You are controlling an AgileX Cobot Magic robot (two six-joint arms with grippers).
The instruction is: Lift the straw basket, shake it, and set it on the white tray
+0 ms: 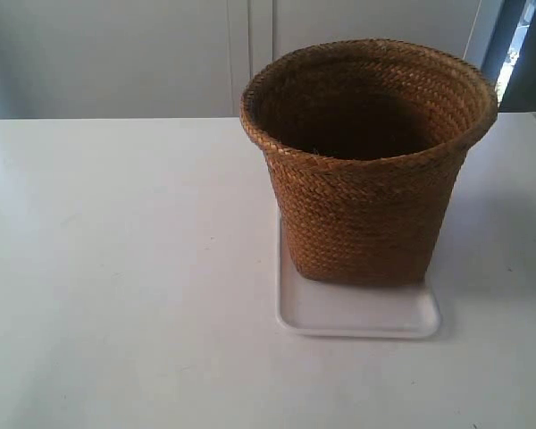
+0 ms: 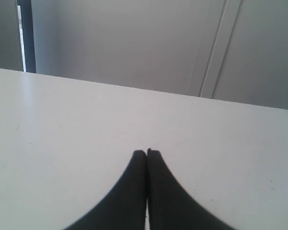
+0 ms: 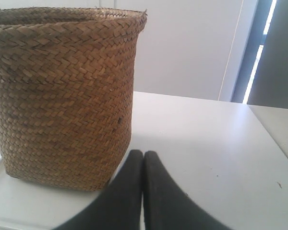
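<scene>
— Where is the straw basket (image 1: 366,170)?
— Upright on the white tray (image 1: 357,313), over its 12 o'clock end in the exterior view. A strip of tray shows at 6 o'clock.
— And your tools?
— My left tool (image 2: 147,152) is closed and empty over the tabletop (image 1: 116,268). My right tool (image 3: 143,153) is closed and empty near the basket's wall.

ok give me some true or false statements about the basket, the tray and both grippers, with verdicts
1. The straw basket stands upright on the white tray. True.
2. The right gripper is clamped on the basket's rim. False: it is shut on nothing, low down near the basket's base.
3. The left gripper is shut, with only bare table ahead of it. True.
4. The basket covers the whole tray. False: in the exterior view a strip of tray shows in front of the basket.
</scene>
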